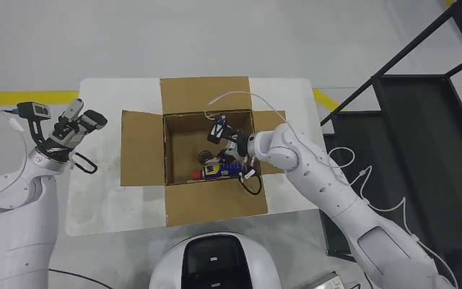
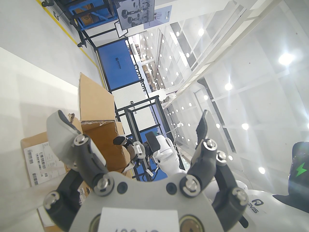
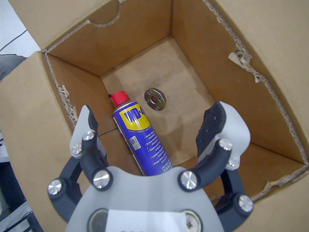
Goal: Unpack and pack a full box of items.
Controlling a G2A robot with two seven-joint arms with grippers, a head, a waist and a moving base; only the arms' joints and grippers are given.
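Note:
An open cardboard box (image 1: 143, 148) stands mid-table with its flaps spread out. On its floor lies a blue and yellow spray can (image 3: 142, 131) with a red cap, also visible from above (image 1: 221, 170). Beside the can rests a round metal flange (image 3: 155, 98). My right gripper (image 3: 150, 121) hangs open inside the box, above the can, its fingers on either side of it with nothing held. My left gripper (image 1: 81, 119) is open and holds nothing, raised over the table's left edge, well clear of the box (image 2: 96, 112).
The white table (image 1: 108, 202) has bare room left of the box. A dark metal frame (image 1: 404, 79) stands off the table's right side. A white cable (image 1: 231, 97) loops over the box's far rim.

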